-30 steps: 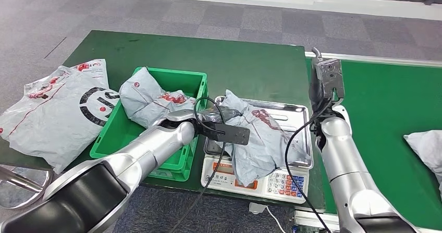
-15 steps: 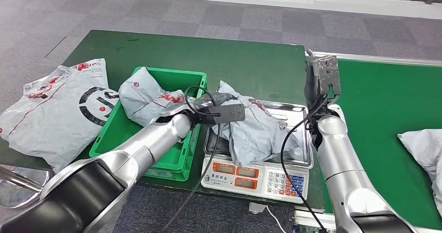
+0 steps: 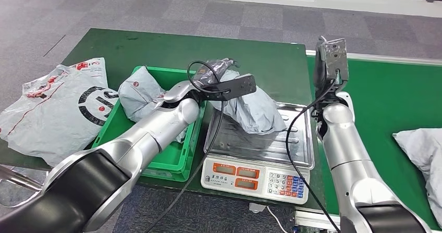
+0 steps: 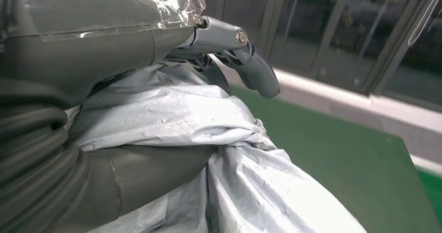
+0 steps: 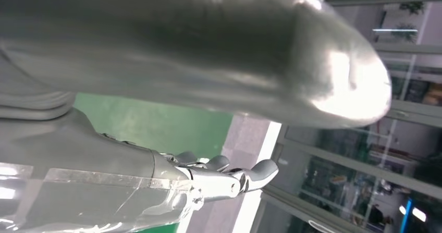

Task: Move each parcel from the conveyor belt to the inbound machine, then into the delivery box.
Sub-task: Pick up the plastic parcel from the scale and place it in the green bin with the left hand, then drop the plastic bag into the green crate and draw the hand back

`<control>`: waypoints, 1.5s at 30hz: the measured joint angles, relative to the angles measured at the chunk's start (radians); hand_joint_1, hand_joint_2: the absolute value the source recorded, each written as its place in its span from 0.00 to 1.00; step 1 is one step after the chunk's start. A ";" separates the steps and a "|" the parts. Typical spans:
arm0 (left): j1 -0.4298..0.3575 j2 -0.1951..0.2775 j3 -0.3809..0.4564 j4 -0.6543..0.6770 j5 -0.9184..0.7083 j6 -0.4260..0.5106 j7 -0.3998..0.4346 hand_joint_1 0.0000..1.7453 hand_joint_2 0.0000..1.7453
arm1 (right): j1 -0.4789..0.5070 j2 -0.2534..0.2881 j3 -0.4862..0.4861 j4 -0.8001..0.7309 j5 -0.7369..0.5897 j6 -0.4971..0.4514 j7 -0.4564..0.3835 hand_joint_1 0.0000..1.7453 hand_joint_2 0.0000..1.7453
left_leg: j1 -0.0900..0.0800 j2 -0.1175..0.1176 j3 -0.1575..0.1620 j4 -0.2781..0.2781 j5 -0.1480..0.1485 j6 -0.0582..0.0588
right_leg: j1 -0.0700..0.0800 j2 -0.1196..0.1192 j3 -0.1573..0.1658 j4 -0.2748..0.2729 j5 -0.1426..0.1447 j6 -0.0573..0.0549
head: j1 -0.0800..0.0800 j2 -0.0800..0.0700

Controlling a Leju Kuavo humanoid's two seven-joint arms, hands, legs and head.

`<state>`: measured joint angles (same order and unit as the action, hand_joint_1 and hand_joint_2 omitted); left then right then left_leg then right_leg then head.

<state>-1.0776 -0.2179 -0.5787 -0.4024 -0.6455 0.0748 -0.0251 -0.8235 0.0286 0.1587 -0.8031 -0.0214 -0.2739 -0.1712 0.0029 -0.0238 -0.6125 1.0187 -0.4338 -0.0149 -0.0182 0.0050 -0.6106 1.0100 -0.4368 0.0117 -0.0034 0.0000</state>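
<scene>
Left hand [image 3: 221, 79] had lifted the grey parcel [image 3: 255, 110] off the scale tray [image 3: 297, 144], fingers pinching it, carrying toward the green box [image 3: 180, 157] at left. Right hand [image 5: 219, 178] idle, fingers loosely spread.

The left hand [image 3: 216, 72] is mostly hidden behind its own wrist camera plate and a black cable [image 3: 208, 139]. The grey parcel [image 3: 253, 108] it grips is partly covered by that hand. In the left wrist view the parcel runs off the picture's edge. The right hand [image 5: 219, 178] has its fingers stretched out, and its big silver thumb blocks much of that view. Another parcel [image 3: 425, 155], far out past the right hand, is cut off by the picture's edge. The numbers on the scale [image 3: 250, 173] are too small to read.
</scene>
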 joint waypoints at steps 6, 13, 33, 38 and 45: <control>-0.017 -0.004 0.000 0.006 -0.088 0.069 0.032 1.00 1.00 | -0.002 -0.034 0.000 0.013 -0.021 0.005 -0.025 0.00 0.00 | 0.000 0.001 0.000 0.000 0.000 0.000 | 0.000 0.000 -0.001 0.000 0.000 0.000 | 0.000 0.000; -0.039 0.008 0.003 0.021 -0.107 0.108 0.104 1.00 1.00 | -0.007 -0.050 0.000 0.029 -0.026 0.015 -0.023 0.00 0.00 | 0.000 0.002 -0.001 0.000 0.000 0.000 | 0.000 0.001 -0.001 0.000 0.000 0.000 | 0.000 0.000; -0.043 0.317 0.137 0.055 -0.225 0.256 0.240 1.00 1.00 | 0.047 -0.086 0.000 0.056 -0.051 -0.028 -0.041 0.00 0.00 | 0.002 0.006 -0.003 -0.001 0.000 -0.001 | 0.002 0.006 -0.006 0.001 0.001 -0.001 | 0.000 0.000; -0.037 0.403 0.168 0.055 -0.240 0.244 0.208 1.00 1.00 | 0.094 -0.102 0.000 0.012 -0.051 -0.030 -0.041 0.00 0.00 | 0.002 0.006 -0.004 -0.001 0.000 -0.001 | 0.002 0.006 -0.006 0.001 0.001 -0.001 | 0.000 0.000; -0.030 0.441 0.186 0.054 -0.247 0.242 0.206 1.00 1.00 | 0.114 -0.109 0.000 -0.023 -0.050 -0.031 -0.038 0.00 0.00 | 0.002 0.005 -0.004 -0.001 0.000 -0.001 | 0.002 0.005 -0.006 0.001 0.001 -0.001 | 0.000 0.000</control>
<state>-1.1072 0.2230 -0.3930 -0.3479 -0.8929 0.3170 0.1809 -0.7092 -0.0808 0.1587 -0.8257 -0.0713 -0.3052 -0.2094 0.0051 -0.0190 -0.6167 1.0178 -0.4336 -0.0158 -0.0166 0.0103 -0.6168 1.0108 -0.4362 0.0104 -0.0038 0.0000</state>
